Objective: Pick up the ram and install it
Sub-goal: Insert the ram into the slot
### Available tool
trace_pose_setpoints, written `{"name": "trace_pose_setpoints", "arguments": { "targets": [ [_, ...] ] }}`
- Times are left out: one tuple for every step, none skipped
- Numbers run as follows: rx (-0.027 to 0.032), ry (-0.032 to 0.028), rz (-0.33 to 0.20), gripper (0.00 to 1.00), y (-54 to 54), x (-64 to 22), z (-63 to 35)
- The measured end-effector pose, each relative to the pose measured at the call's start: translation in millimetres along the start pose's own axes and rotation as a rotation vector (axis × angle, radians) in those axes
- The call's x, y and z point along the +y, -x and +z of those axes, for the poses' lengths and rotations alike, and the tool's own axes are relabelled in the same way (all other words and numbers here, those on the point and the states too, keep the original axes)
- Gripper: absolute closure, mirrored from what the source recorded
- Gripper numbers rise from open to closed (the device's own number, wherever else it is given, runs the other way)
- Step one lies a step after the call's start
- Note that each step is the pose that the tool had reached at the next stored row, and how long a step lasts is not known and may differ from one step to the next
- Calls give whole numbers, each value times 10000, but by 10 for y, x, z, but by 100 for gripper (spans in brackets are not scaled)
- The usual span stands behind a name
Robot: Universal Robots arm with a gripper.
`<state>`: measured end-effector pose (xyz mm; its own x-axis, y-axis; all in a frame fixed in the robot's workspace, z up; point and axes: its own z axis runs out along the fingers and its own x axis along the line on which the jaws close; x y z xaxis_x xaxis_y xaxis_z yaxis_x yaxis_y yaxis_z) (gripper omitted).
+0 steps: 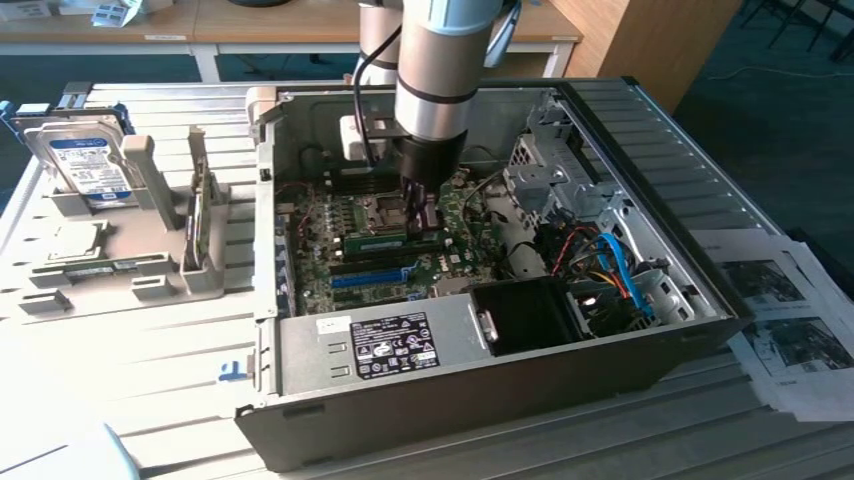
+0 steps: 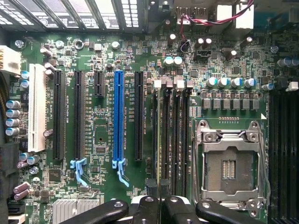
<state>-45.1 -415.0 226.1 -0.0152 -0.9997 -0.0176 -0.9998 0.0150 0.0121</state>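
Observation:
My gripper (image 1: 424,212) reaches down from the arm into the open computer case (image 1: 694,190), over the motherboard (image 2: 103,135). The ram (image 1: 387,241) is a long green stick standing on edge across the board, by the memory slots next to the processor socket (image 2: 229,163). In the wrist view the ram (image 2: 162,135) shows edge-on as a thin line running away from my gripper (image 2: 159,189). The two dark fingers are closed against its near end. The ram's lower edge sits at the slot; how deep it sits I cannot tell.
A blue slot (image 2: 118,116) and black slots lie beside the memory slots. Cables (image 1: 617,265) and a black fan shroud (image 1: 534,315) fill the case's right. A grey stand (image 1: 120,255) at the exterior view's left holds a hard drive (image 1: 87,165) and a processor chip (image 1: 74,243). Papers (image 1: 794,320) lie at the right.

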Motion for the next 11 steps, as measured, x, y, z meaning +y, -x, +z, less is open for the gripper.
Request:
{"name": "trace_pose_setpoints", "arguments": {
  "targets": [
    [0, -1, -1, 88, 0, 0, 4],
    [1, 0, 0, 88, 0, 0, 7],
    [1, 0, 0, 88, 0, 0, 10],
    [0, -1, -1, 88, 0, 0, 14],
    [0, -1, -1, 88, 0, 0, 18],
    [0, -1, 0, 88, 0, 0, 22],
    [1, -1, 0, 88, -1, 0, 27],
    [2, -2, 0, 88, -1, 0, 31],
    [2, -2, 0, 88, -1, 0, 35],
    [1, -2, 0, 88, -1, 0, 39],
    [1, -3, 0, 88, -1, 0, 43]
  ]
}}
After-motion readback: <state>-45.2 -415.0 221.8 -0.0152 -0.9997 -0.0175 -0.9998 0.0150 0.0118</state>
